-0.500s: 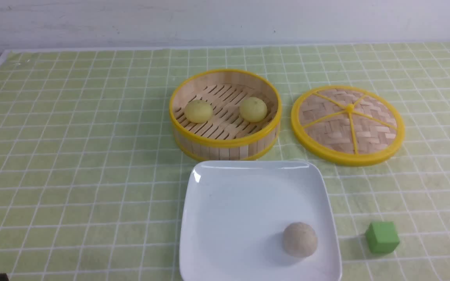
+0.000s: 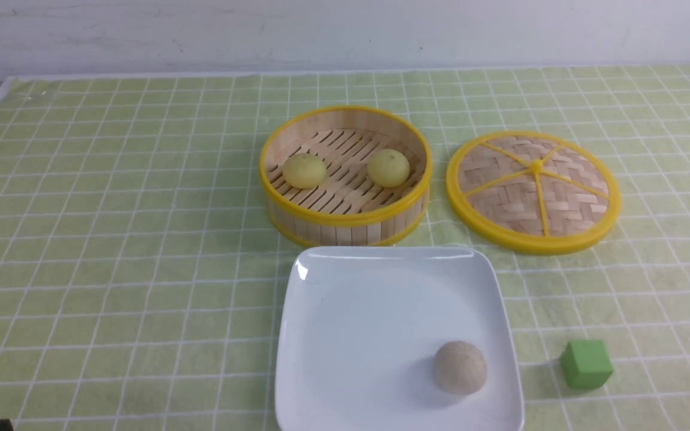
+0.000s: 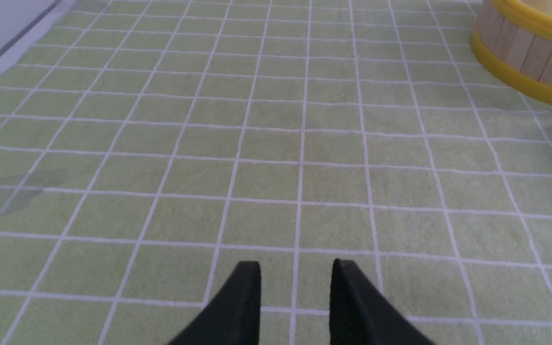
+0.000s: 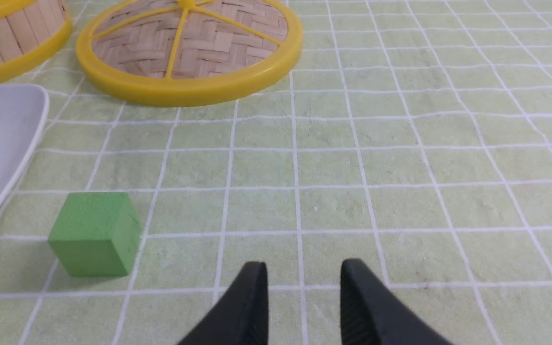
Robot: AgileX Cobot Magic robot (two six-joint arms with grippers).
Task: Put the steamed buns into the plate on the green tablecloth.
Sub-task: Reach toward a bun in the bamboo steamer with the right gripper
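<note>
Counting two buns (image 2: 304, 170) (image 2: 388, 167), one plate (image 2: 369, 323).

A round bamboo steamer basket (image 2: 345, 224) with yellow rims stands centrally on the cloth-covered surface (image 2: 111, 239), nearer the far edge. Its woven lid (image 2: 533, 191) lies flat just beside it on the side toward the right edge, not touching. A small green cube (image 2: 586, 363) sits by the near edge. A grey-beige speckled ball (image 2: 459, 367) rests in the white plate's (image 2: 297, 335) near right corner.

Glossy plate (image 2: 351, 323), bamboo lid (image 2: 533, 191), matt grn cloth (image 2: 111, 239)
</note>
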